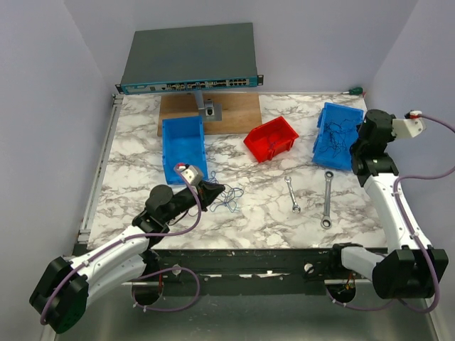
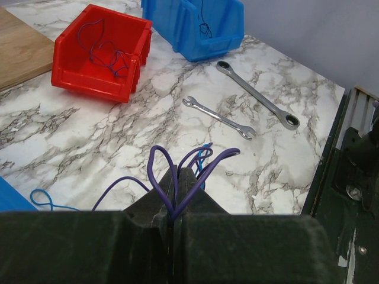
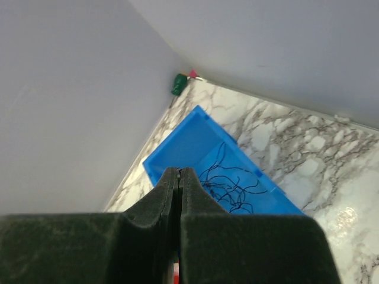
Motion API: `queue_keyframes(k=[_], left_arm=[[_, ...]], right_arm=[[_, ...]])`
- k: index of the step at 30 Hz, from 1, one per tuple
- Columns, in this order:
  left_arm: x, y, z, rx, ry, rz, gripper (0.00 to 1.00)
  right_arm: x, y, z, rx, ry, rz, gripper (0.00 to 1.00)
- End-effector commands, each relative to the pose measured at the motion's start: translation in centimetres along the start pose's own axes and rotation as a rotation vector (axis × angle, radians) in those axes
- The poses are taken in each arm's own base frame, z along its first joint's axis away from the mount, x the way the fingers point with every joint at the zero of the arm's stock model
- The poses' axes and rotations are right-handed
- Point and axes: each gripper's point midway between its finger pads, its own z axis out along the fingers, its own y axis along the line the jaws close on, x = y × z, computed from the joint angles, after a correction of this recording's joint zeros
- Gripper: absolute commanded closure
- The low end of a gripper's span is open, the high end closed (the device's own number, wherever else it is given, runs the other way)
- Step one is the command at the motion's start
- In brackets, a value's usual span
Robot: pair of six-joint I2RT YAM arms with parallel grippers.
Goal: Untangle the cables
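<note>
We are watching the left gripper clenching a bundle of the cables low in the left-wrist view. Its dark padded jaws are pressing together on several violet-blue loops. The loops are rising out of the jaws toward the top of that frame and fanning slightly to the right. One lighter blue tail is trailing off toward the lower left across the marble-patterned table. In the top view the bundle is lying in the lower middle, spreading to the right of the fingertips in loose, hair-fine curls.

The right gripper is hovering with its jaws closed flat against each other, and we are seeing nothing between them. Below it a blue plastic bin is holding a tangle of black strands, coiling in no single direction. A small green object is sitting in the table's corner beyond.

Right of the held bundle, two flat silver wrenches are lying apart from it, a short one and a longer one, both running diagonally. A red bin in the upper left of the left-wrist view is holding blue strands. In the top view a second blue bin is standing just above the left gripper, with a wooden board and a grey network switch behind it.
</note>
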Motion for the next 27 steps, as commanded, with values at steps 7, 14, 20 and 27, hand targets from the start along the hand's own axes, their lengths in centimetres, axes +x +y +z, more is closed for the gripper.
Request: queue_keyframes(k=[7,14,20,27], left_arm=[[-1.4,-1.0,0.2,0.047,-0.029,0.025,1.0],[-1.4,-1.0,0.2,0.044,-0.03,0.026,1.0],[-1.4,-1.0,0.4,0.045,-0.026,0.025,1.0],[-1.2,-1.1,0.5,0.054,-0.017,0.022,1.0]], right_arm=[[1.4,-4.2,3.9,0.306,-0.146,-0.018,0.99],[6.2,-5.5,7.2,0.405,-0.101,-0.096,0.99],[12.7,-7.4,9.7,0.434,0.007,-0.205,0.99],[17.5,-6.8,10.1,0.389,0.096,-0.276,0.97]])
